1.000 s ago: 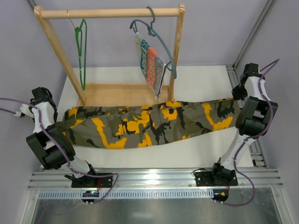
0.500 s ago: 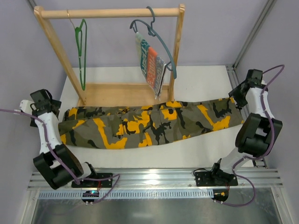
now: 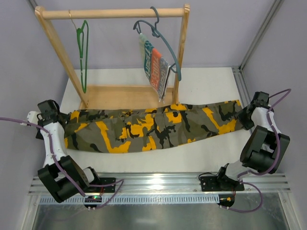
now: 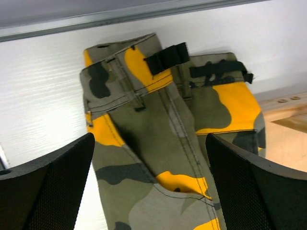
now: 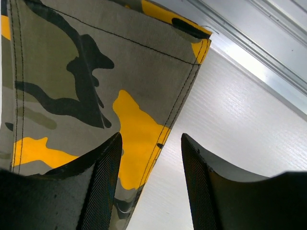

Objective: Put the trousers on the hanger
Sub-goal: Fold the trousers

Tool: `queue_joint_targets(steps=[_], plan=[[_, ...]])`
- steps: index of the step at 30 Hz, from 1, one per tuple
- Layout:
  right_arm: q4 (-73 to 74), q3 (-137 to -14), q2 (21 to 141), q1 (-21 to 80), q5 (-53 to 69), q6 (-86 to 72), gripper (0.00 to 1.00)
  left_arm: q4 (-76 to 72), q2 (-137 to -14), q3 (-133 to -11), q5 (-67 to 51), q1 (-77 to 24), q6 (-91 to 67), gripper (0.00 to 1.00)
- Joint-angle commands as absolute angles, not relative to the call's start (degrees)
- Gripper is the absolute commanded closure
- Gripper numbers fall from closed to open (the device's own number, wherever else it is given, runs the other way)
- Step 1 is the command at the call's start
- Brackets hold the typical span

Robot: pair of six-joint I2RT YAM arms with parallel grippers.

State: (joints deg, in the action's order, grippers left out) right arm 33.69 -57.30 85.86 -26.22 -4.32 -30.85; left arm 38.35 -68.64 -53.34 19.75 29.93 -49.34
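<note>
Just below left gripper (image 4: 149, 140): trousers (image 4: 218, 103)

Pale grey walls (image 3: 216, 33) are enclosing a white table (image 3: 206, 81); 1 wooden rack (image 3: 112, 13) is standing at its far side, and light is reflecting on the near metal rail (image 3: 158, 181).

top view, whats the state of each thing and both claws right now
trousers: spread lengthwise on the table, on no hanger
green hanger: hanging bare on the rack rail
grey-blue hanger: hanging on the rail, carrying the striped cloth
left claw: open, above the waistband, holding nothing
right claw: open, above the leg hem, holding nothing
</note>
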Motion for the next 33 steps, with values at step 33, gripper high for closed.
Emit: queue_joint_targets(steps=[33], plan=[[38.8, -66.8, 106.6, -26.0, -20.1, -38.9, 0.57, 46.2, -66.4, -48.9, 31.0, 29.9, -61.1, 0.04]])
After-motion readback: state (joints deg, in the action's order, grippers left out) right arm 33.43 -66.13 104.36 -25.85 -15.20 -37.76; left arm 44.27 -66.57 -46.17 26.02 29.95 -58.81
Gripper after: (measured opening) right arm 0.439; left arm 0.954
